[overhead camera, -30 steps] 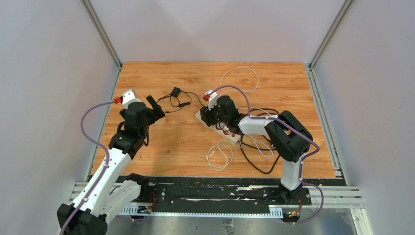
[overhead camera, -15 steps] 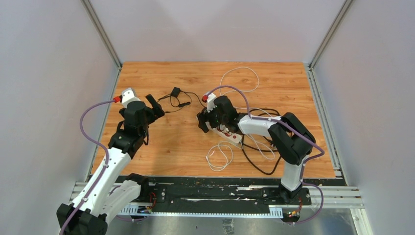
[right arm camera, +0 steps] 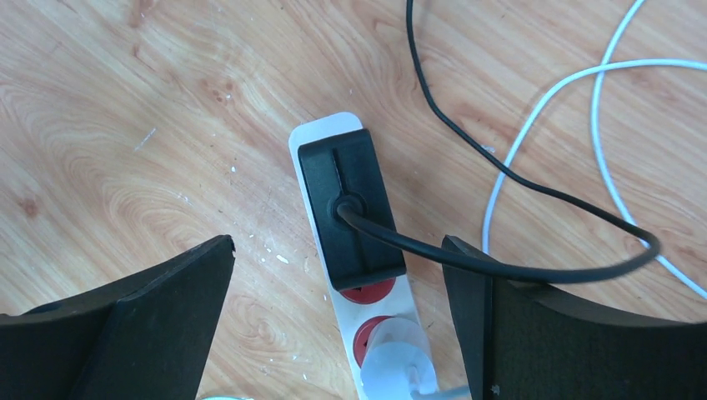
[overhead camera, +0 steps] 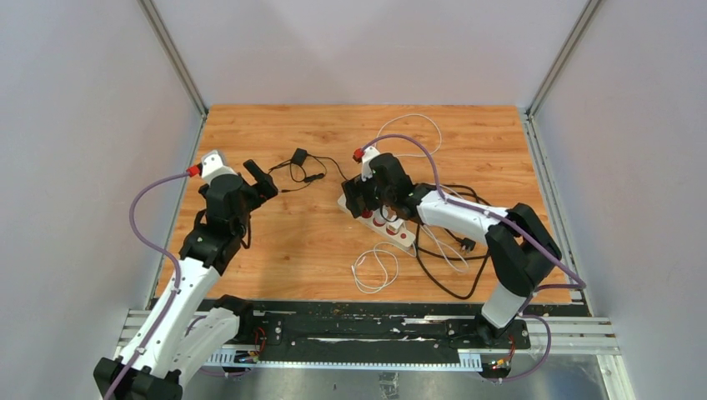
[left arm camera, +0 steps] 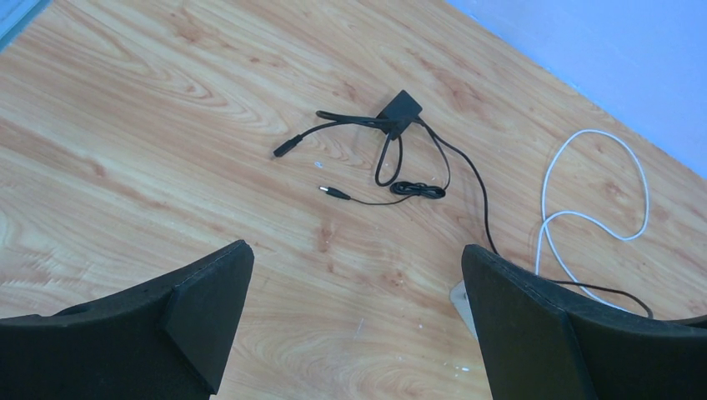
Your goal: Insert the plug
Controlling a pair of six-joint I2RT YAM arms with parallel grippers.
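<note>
The black plug [right arm camera: 350, 208] sits in the end socket of the white power strip [right arm camera: 321, 137], its thick black cord [right arm camera: 534, 271] running off to the right. My right gripper [right arm camera: 338, 243] hangs open just above it, one finger on each side, touching nothing. In the top view the right gripper [overhead camera: 367, 193] covers the strip's [overhead camera: 406, 237] far end. My left gripper [overhead camera: 258, 179] is open over bare wood at the left, holding nothing [left arm camera: 357, 248].
A white plug [right arm camera: 398, 360] occupies another red socket on the strip. A small black adapter [left arm camera: 398, 112] with thin leads lies ahead of the left gripper. White cable loops [overhead camera: 373, 265] and black cords [overhead camera: 442, 275] lie around the strip.
My right gripper has opened and let go of the black plug, then drawn back slightly from the strip. The left arm has hardly moved.
</note>
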